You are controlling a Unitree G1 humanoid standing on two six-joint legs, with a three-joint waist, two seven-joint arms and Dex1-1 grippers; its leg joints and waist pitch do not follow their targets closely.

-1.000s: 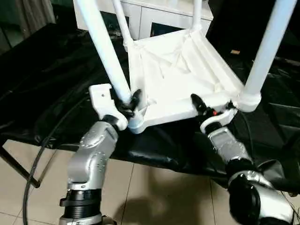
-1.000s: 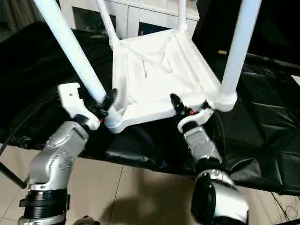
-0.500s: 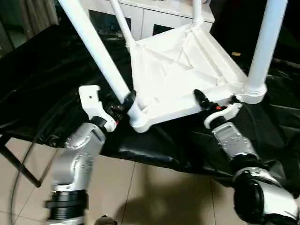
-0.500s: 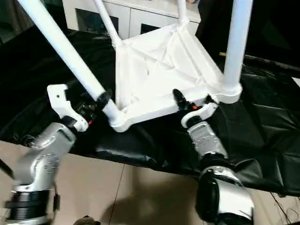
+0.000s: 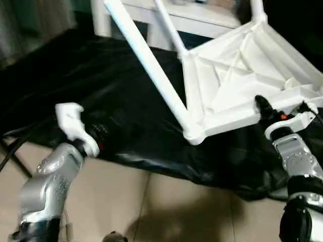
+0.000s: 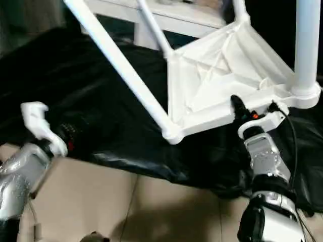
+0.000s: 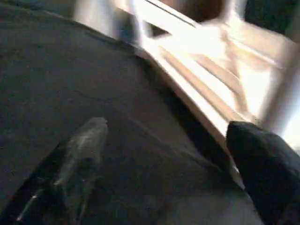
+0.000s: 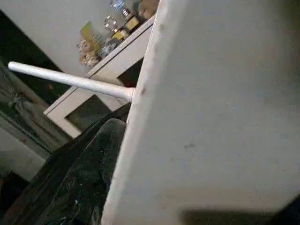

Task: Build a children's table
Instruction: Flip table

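the bench (image 5: 126, 126) wears a crumpled black cover and fills the upper half of the head views, with pale tiled floor (image 5: 151, 206) below its near edge and a white cabinet (image 5: 202, 15) behind it at 12 o'clock. the children's table (image 5: 242, 85) is held upside down, its near side raised off the cover, at about 2 o'clock, ribbed underside up and tilted, its legs rising from the corner sockets; one long leg (image 5: 146, 65) slants away toward 11 o'clock from the nearest corner.

the right gripper (image 6: 241, 110) reaches up from 4 o'clock on a silver forearm and is clamped on the table top's near rim, one black finger showing above the edge; in the right wrist view the white rim sits against a dark finger (image 8: 89, 173). the left gripper (image 5: 98, 136) hangs at 9 o'clock, forearm bent upward, well apart from the table and over the bench's near edge. in the left wrist view its two fingers (image 7: 262, 168) stand wide apart with only black cover between them.
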